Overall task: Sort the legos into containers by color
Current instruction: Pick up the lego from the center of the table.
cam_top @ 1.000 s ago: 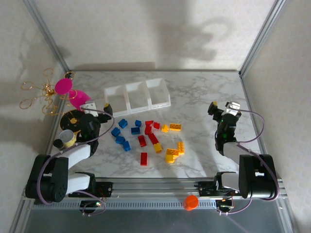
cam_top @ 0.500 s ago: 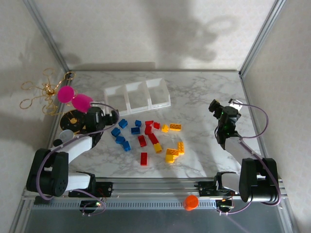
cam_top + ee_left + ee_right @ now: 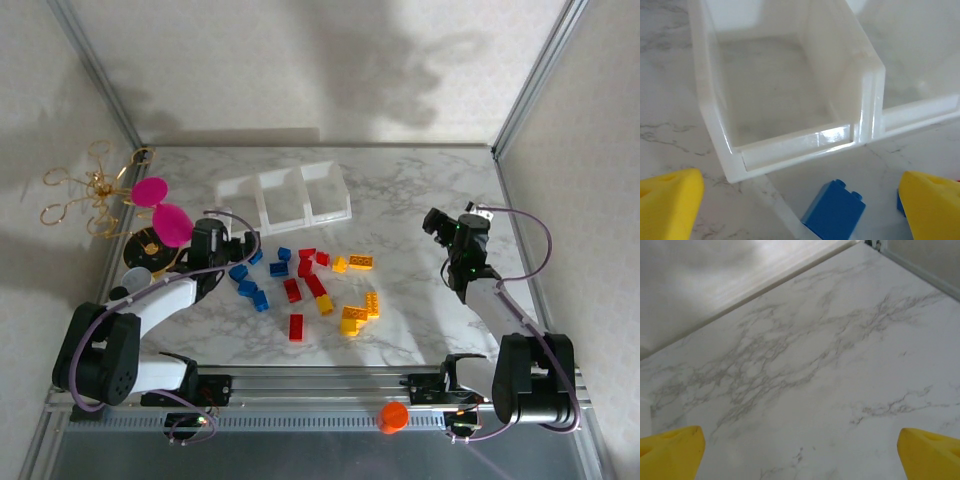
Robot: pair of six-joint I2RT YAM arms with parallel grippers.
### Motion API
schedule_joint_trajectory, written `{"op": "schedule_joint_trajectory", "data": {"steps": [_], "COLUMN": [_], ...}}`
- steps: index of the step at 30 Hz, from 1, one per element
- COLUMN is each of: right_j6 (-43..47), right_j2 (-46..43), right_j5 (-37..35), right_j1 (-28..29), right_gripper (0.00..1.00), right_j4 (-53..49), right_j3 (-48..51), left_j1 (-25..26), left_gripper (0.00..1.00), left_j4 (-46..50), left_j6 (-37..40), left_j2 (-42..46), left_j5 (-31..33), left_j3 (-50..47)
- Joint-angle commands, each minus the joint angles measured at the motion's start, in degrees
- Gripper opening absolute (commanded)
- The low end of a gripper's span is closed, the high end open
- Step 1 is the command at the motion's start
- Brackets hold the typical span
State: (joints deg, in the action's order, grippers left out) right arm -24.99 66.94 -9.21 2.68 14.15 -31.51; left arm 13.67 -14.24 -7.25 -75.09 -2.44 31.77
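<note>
Legos (image 3: 305,285) in blue, red and yellow lie scattered on the marble table (image 3: 410,190), just in front of the white tray (image 3: 259,203). The left gripper (image 3: 243,246) hovers near the tray's left compartment, fingers wide, with a blue brick (image 3: 834,211) lying below between them. The right gripper (image 3: 440,222), also spread wide, hangs over bare marble well apart.

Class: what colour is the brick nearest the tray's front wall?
The brick is blue, clearest in the left wrist view.

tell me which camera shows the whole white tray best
Top external: the tray shows all three compartments in a row. The left wrist view catches one compartment and part of its neighbour, close up. The right wrist view faces marble table.
</note>
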Motion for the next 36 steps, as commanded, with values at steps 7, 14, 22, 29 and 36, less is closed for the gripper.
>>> {"op": "schedule_joint_trajectory", "data": {"steps": [7, 14, 22, 29, 36], "right_j6": [-2.86, -3.98, -4.52, -5.70, -5.52], "right_j2": [-2.26, -0.42, 2.95, 4.00, 4.62], "right_j5": [6.78, 10.55, 9.25, 6.49, 7.52], "right_j1": [5.26, 11.71, 20.71, 23.75, 24.43], "right_gripper": [0.99, 0.99, 0.99, 0.99, 0.99], "right_j4": [-12.14, -16.67, -18.64, -18.31, -19.97], "right_j3": [-4.04, -5.69, -7.69, -7.90, -9.00], "left_j1": [3.32, 10.04, 17.94, 18.04, 19.70], "left_gripper": [0.99, 0.99, 0.99, 1.00, 0.99], "left_j4": [-0.15, 2.09, 6.00, 5.79, 14.63], "left_j6": [-10.77, -17.71, -25.72, -29.36, -30.59], "left_j2": [7.19, 8.94, 9.66, 6.35, 0.36], "left_j5": [-5.08, -3.45, 7.33, 10.85, 10.20], "left_j3": [-0.66, -0.19, 2.52, 6.17, 11.30]}}
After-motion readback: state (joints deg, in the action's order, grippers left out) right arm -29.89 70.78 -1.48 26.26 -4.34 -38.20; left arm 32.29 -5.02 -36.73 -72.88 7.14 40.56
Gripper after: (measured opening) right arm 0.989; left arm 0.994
